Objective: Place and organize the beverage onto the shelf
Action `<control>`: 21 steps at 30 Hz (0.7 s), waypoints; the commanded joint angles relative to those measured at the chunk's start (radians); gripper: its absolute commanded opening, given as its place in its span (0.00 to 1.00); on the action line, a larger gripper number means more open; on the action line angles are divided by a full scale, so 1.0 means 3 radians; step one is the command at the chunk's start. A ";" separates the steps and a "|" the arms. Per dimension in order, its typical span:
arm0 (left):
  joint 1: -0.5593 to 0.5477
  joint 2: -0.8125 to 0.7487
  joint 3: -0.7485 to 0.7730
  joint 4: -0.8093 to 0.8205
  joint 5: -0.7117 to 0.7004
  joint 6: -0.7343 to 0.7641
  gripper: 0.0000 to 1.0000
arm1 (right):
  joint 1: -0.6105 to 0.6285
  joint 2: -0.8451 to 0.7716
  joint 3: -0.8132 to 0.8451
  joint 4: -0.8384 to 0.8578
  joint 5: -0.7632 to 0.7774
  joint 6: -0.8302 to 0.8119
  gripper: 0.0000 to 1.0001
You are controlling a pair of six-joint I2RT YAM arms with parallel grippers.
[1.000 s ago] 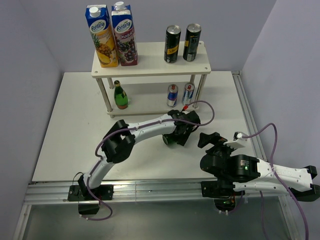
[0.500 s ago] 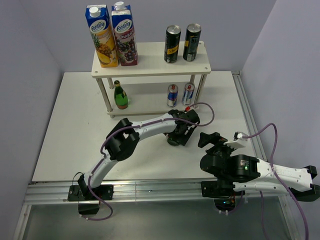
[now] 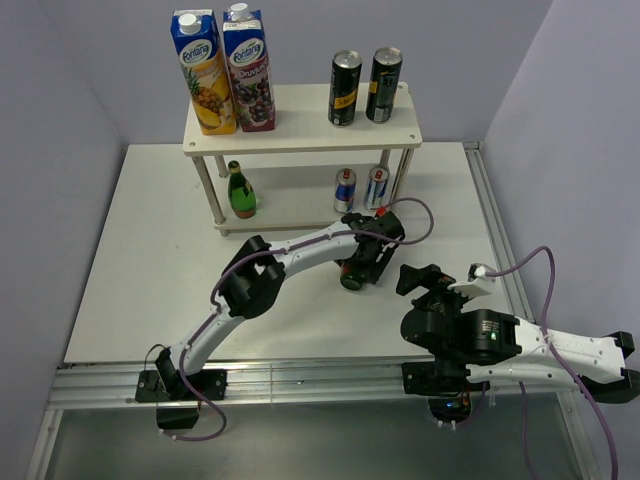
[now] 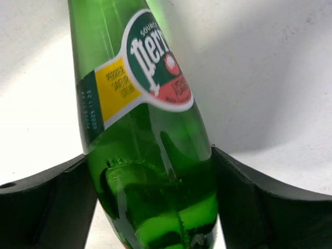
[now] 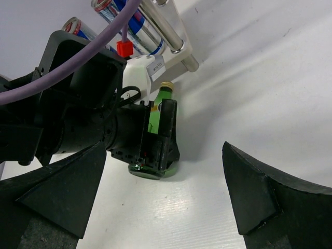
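A green Perrier bottle is pinched by the left gripper, both fingers being pressed against its sides. The bottle is seen lying on the white table, cap toward the shelf just beyond. The right gripper is spread wide nearby, with nothing gripped.

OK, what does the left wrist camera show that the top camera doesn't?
Left wrist only: the held bottle's label up close, with claw fingers against both sides of its base. Top only: the shelf, two cartons, two black cans, two silver cans, a second bottle and the right arm. Both: the held bottle and the table.
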 commanded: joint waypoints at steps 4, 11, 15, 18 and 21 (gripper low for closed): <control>0.0085 0.0119 -0.0054 -0.0070 -0.0081 -0.0086 0.59 | -0.0008 -0.0057 -0.0040 0.0065 0.0154 0.0006 1.00; 0.0080 -0.0244 -0.0799 0.0113 -0.0296 -0.0428 0.00 | -0.0008 -0.0098 -0.0055 0.0100 0.0148 -0.0025 1.00; -0.0053 -0.0928 -0.1699 0.0487 -0.0444 -0.0735 0.00 | -0.0013 -0.0128 -0.0076 0.0177 0.0138 -0.0142 1.00; -0.0176 -0.1663 -0.2273 0.0636 -0.0765 -0.1016 0.00 | -0.0013 -0.0123 -0.0081 0.0223 0.0143 -0.0163 1.00; -0.0308 -0.2048 -0.2682 0.0763 -0.1312 -0.1262 0.00 | -0.0013 -0.0098 -0.0076 0.0208 0.0148 -0.0158 1.00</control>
